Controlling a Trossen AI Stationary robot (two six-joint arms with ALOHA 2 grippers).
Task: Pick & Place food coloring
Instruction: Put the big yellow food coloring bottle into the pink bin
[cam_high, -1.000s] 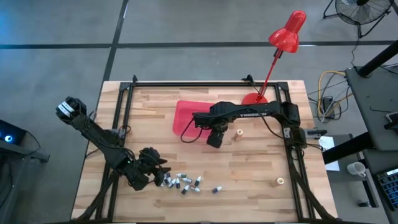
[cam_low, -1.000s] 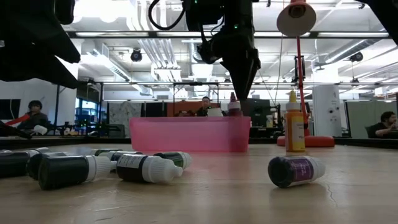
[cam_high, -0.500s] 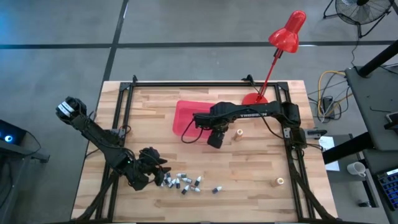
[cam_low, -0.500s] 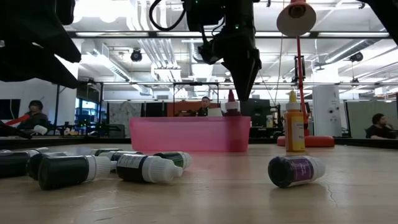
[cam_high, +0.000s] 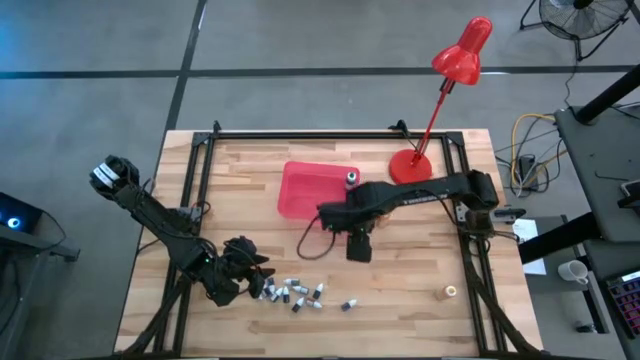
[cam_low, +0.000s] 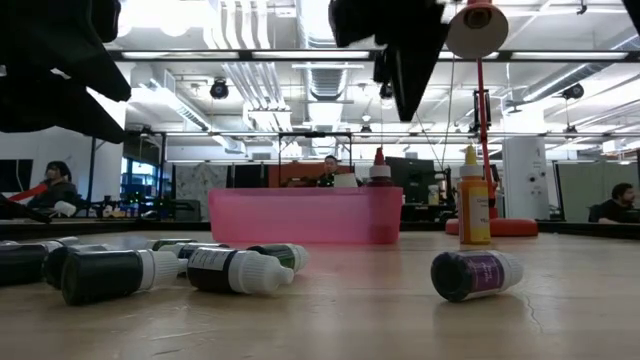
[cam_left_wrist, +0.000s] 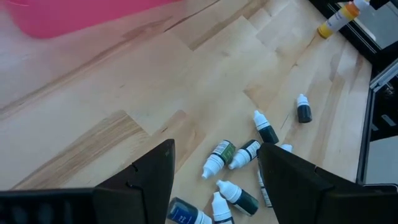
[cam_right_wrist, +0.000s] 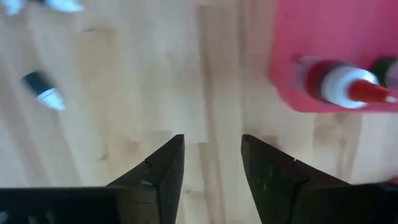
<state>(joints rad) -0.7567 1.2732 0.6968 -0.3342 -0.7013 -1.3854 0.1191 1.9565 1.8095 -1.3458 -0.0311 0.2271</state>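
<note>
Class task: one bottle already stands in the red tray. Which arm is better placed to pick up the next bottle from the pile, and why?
Probably the left. Its open claw hovers right beside the pile of bottles, while the empty right claw hangs over bare wood between the tray and the pile.

left gripper: low, fingers apart | right gripper: raised mid-table, empty, parted

Red lamp w/ base at table's far edge, pink tray nearby.

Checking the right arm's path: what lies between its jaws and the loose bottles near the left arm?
Bare wood only. The high view shows the right gripper apart from the bottle cluster, nothing between on the table.
</note>
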